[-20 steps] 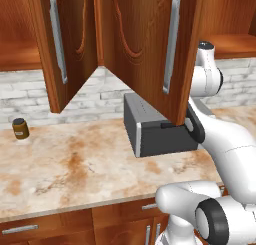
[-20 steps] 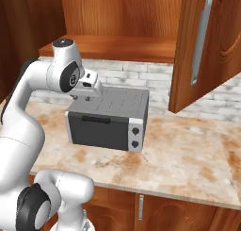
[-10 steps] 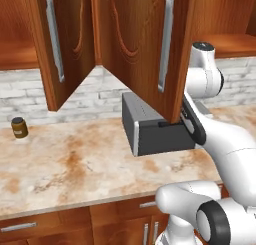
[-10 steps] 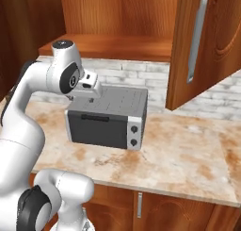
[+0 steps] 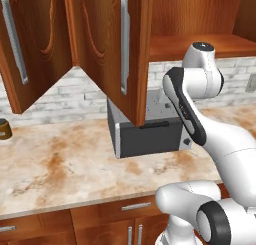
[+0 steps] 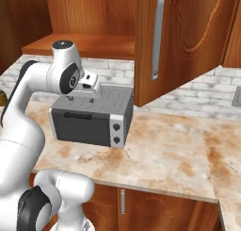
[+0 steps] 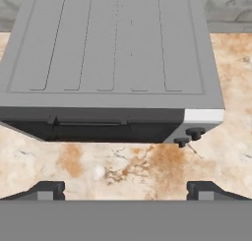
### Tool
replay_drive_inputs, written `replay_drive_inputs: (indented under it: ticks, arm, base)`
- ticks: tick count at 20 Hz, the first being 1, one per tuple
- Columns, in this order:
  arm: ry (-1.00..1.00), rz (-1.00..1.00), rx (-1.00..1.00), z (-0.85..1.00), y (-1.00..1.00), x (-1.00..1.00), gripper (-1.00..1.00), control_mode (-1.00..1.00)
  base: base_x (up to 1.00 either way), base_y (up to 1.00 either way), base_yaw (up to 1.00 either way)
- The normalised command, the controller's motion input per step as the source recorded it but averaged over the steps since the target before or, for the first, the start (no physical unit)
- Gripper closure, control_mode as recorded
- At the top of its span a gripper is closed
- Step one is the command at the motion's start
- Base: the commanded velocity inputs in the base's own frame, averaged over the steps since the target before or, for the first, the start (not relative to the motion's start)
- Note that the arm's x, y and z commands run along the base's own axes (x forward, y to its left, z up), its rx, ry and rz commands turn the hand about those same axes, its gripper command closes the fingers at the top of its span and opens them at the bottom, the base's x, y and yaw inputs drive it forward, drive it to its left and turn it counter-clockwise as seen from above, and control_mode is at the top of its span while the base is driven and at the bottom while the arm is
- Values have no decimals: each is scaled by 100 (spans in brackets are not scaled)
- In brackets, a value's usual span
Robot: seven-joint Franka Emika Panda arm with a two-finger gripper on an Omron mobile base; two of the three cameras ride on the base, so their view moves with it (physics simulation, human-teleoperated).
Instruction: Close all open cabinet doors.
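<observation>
cabinet doors [image 5: 107,44] – swung open, upper left of left base view | tool [image 7: 125,188] – fingers spread wide, holding nothing, over grey toaster oven [image 6: 92,117] on counter [image 6: 174,154] | no readable labels anywhere

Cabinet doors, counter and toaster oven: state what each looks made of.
The cabinet doors look like reddish-brown wood with a smooth finish, showing grain and a carved panel line; their bar handles look like brushed metal. The counter looks like polished stone, mottled beige and rust. The toaster oven appears to be matte grey metal with a dark front.
</observation>
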Motion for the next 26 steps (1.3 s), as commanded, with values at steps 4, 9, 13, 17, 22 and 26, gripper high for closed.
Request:
replay_drive_inputs:
  ticks: [4,9,13,17,22,26]
  arm:
    - [0,0,0,0,0,0,-100,100]
    - [0,0,0,0,0,0,-100,100]
    - [0,0,0,0,0,0,-100,100]
    - [0,0,0,0,0,0,-100,100]
    - [0,0,0,0,0,0,-100,100]
    - [0,0,0,0,0,0,-100,100]
  base:
    - [-26,-12,0]
    - [-18,0,0]
    - [-6,0,0]
    - [0,0,0]
    - [0,0,0]
    - [-2,0,0]
